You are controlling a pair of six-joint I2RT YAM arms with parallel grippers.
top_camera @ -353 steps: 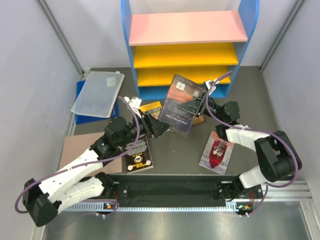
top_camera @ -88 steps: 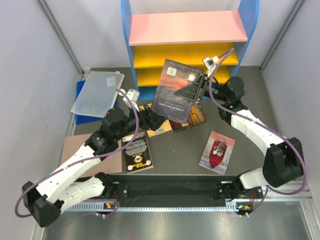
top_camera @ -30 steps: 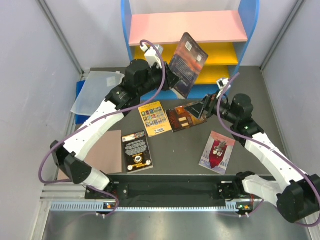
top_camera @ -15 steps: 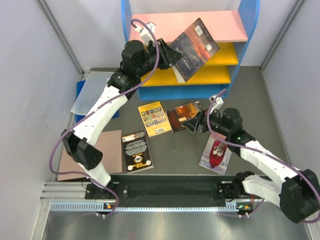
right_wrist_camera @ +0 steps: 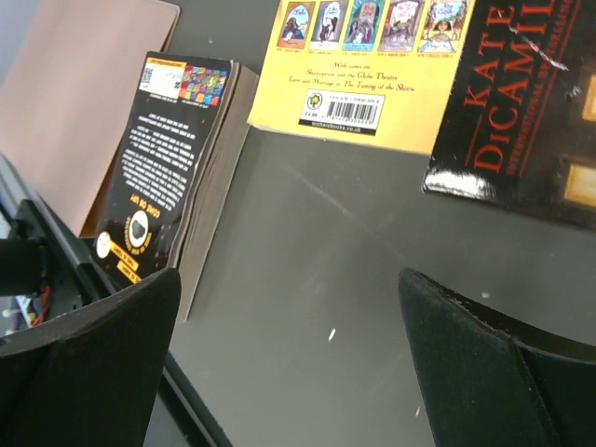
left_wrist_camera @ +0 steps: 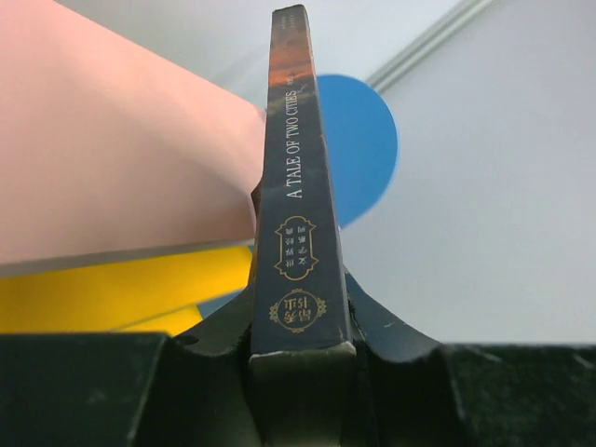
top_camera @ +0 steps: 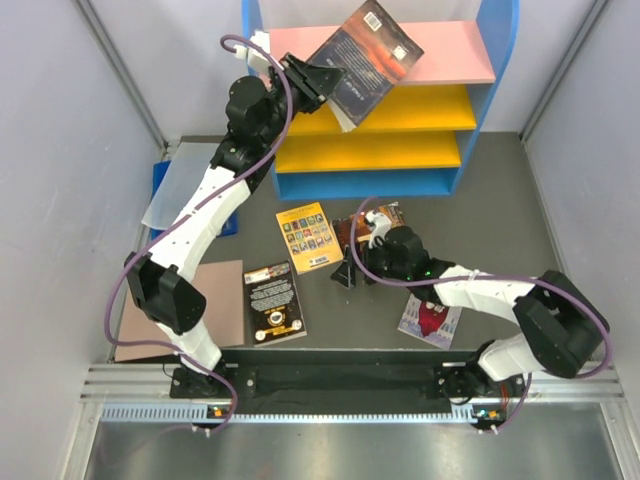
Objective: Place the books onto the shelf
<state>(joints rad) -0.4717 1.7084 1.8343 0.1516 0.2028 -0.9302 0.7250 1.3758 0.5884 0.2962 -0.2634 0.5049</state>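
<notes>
The left gripper [top_camera: 318, 82] is clamped on the A Tale of Two Cities book [top_camera: 368, 55], which is held tilted over the pink top board [top_camera: 450, 62] of the shelf [top_camera: 498, 90]. The right gripper [top_camera: 346, 276] is spread wide, low over the table [right_wrist_camera: 307, 242], near the yellow book [right_wrist_camera: 363, 65] and the black book [right_wrist_camera: 163, 168].
</notes>
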